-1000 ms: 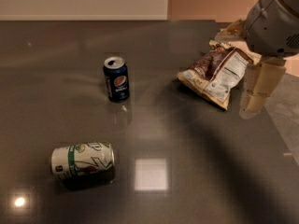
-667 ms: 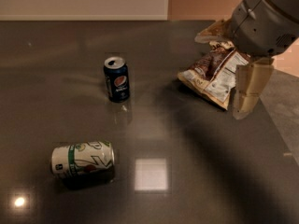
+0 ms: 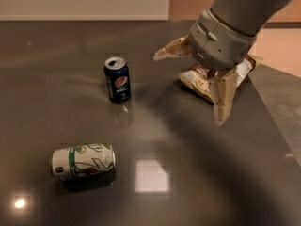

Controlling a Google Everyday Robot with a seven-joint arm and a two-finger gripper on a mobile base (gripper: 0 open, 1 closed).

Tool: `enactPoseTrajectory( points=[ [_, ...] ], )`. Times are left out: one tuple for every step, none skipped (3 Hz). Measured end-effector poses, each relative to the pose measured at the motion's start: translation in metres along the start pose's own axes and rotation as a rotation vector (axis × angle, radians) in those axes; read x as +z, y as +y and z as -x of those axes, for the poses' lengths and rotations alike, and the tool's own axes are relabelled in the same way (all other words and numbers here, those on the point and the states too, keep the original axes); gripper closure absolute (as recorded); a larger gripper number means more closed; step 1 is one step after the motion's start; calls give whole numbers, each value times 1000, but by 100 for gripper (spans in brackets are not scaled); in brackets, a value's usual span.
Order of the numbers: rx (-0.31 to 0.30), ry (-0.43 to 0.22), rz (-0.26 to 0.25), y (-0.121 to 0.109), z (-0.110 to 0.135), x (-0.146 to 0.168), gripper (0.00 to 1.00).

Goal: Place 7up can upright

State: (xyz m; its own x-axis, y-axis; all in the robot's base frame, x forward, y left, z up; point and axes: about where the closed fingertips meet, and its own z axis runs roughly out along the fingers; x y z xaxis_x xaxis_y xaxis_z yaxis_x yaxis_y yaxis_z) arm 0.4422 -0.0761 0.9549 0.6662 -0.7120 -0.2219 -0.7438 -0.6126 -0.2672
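The 7up can (image 3: pixel 83 161), white with green markings, lies on its side on the dark table at the lower left, its silver top facing left. My gripper (image 3: pixel 188 88) hangs above the table at the upper right, well away from the can. Its two cream fingers are spread wide: one (image 3: pixel 171 50) points left, the other (image 3: pixel 223 98) points down. It holds nothing.
A dark blue Pepsi can (image 3: pixel 117 79) stands upright left of the gripper. A snack bag (image 3: pixel 203 79) lies behind the gripper, partly hidden by it. The table's right edge (image 3: pixel 275 121) runs diagonally at the right.
The arm and gripper have moved left and forward over the table, now covering most of the snack bag. Both cans have not moved.
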Motion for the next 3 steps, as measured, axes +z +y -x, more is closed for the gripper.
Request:
enactPoseTrajectory(
  points=[
    [-196,-16,11,-12,9,21,0],
    [-395,-45,25,-19,19,36,0],
    [-605,-64,46,-24,29,45,0]
  ],
)
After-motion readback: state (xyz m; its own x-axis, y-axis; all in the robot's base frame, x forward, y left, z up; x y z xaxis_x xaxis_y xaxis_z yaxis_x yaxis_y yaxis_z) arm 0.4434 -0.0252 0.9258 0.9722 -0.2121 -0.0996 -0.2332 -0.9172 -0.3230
